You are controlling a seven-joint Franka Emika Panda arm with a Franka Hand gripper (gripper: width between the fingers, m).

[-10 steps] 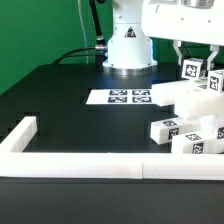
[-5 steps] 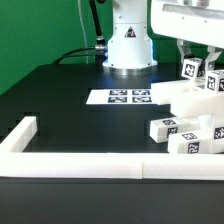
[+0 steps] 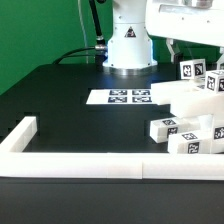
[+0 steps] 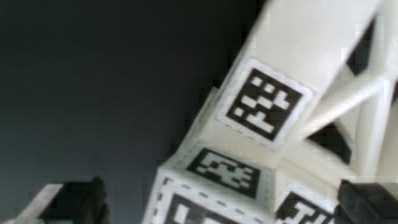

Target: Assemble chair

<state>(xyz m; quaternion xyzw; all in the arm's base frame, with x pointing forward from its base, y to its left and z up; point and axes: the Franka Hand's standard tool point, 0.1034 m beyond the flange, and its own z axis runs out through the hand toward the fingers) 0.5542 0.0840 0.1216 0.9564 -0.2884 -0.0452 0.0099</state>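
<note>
Chair parts clustered at exterior view's right on black table, just inside white border wall; tagged blocks in front, tagged frame piece raised behind them under arm; gripper above that piece, fingers spread either side in wrist view, contact unclear; marker board flat near robot base.
</note>
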